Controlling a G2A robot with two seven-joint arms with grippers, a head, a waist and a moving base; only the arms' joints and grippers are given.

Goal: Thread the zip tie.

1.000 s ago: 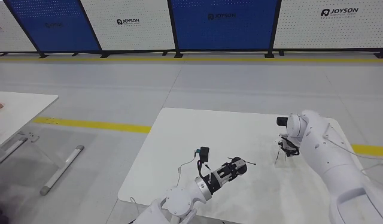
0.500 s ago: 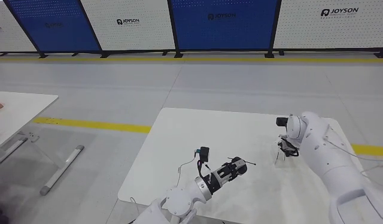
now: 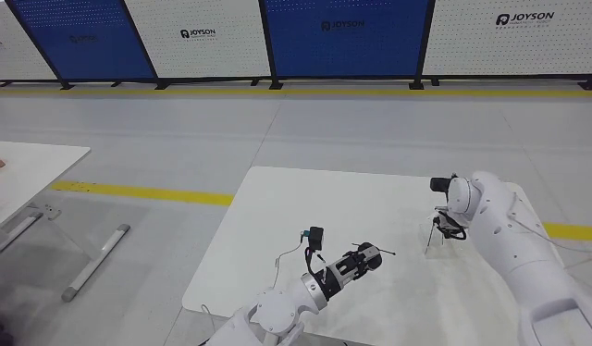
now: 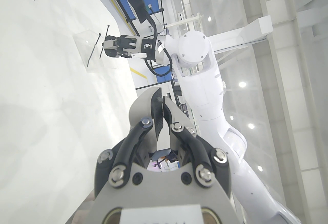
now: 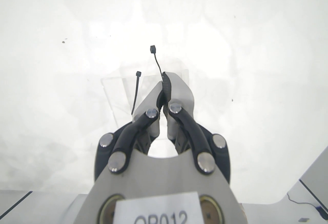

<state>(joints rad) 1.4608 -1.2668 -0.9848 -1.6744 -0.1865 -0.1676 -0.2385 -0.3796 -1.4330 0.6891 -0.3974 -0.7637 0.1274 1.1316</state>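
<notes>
The zip tie (image 5: 156, 61), light, slick and whippy, sticks head-first out of the right gripper (image 5: 164, 81), clamped on its strap just beside the clear stand (image 5: 115, 91) on the table (image 3: 305, 207), so grip close to the working end, I'd say, while the left gripper (image 4: 161, 104) hangs well apart, fingers together.

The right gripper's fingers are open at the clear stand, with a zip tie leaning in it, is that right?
No: the right wrist view shows the right gripper with its fingers shut on a zip tie. The rest holds: it is at the clear stand, with a second zip tie leaning in it.
</notes>
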